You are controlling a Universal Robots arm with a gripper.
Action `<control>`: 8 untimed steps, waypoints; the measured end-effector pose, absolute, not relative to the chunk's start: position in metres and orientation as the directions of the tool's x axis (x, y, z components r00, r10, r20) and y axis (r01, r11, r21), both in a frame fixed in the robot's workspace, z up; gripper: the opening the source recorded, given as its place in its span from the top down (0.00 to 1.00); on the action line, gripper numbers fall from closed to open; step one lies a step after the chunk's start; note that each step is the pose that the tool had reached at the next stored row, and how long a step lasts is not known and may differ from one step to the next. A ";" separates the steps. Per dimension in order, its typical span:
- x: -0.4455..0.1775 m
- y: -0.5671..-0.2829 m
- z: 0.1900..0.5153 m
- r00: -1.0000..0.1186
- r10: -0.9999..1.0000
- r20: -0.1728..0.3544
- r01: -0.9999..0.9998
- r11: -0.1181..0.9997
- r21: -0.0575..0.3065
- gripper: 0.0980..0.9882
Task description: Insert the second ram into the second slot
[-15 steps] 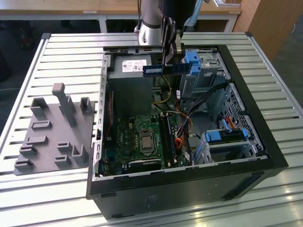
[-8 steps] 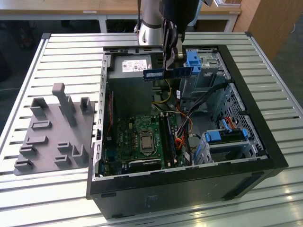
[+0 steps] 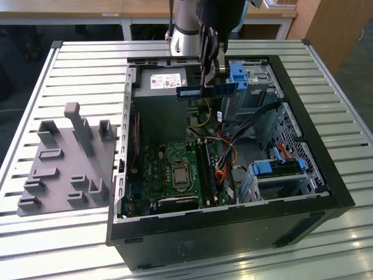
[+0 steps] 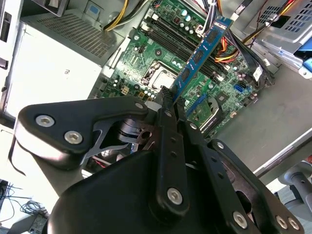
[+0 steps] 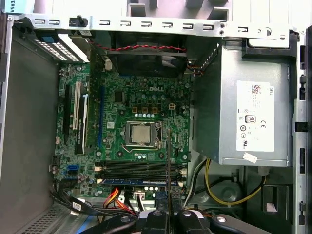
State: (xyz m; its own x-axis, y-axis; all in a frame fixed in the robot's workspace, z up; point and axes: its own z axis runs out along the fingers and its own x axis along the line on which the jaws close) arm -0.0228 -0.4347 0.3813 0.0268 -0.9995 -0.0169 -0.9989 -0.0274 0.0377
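Observation:
My gripper (image 3: 208,74) hangs over the back of the open computer case (image 3: 326,175), shut on the second ram (image 3: 207,91), a thin dark-blue stick held level above the case floor. In the second wrist view the fingers (image 4: 168,105) pinch the ram (image 4: 201,48) near its middle, and it points out over the motherboard. The first wrist view shows the gripper (image 5: 168,215) and the ram (image 5: 168,195) edge-on, crossing above the row of memory slots (image 5: 139,170). One blue stick (image 5: 136,181) sits seated in a slot; dark empty slots lie beside it. In the exterior view the slots (image 3: 207,169) are well below the ram.
A silver power supply (image 5: 243,112) sits beside the board, with yellow and black cables (image 5: 229,192) near the slots. The processor socket (image 5: 141,134) lies mid-board. Light-blue drive brackets (image 3: 239,73) (image 3: 280,166) stand at the exterior view's right. A grey fixture tray (image 3: 64,163) lies on the slatted table.

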 end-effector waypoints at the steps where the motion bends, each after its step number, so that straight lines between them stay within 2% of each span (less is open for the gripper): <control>1: -0.023 -0.435 0.381 0.027 -0.999 -0.017 -0.999 -0.027 0.038 0.96; 8: -0.023 -0.436 0.381 0.027 -0.999 -0.017 -0.999 -0.027 0.038 0.96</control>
State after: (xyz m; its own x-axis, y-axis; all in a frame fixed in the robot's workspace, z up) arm -0.0228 -0.4364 0.3813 0.0268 -0.9995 -0.0169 -0.9989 -0.0274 0.0377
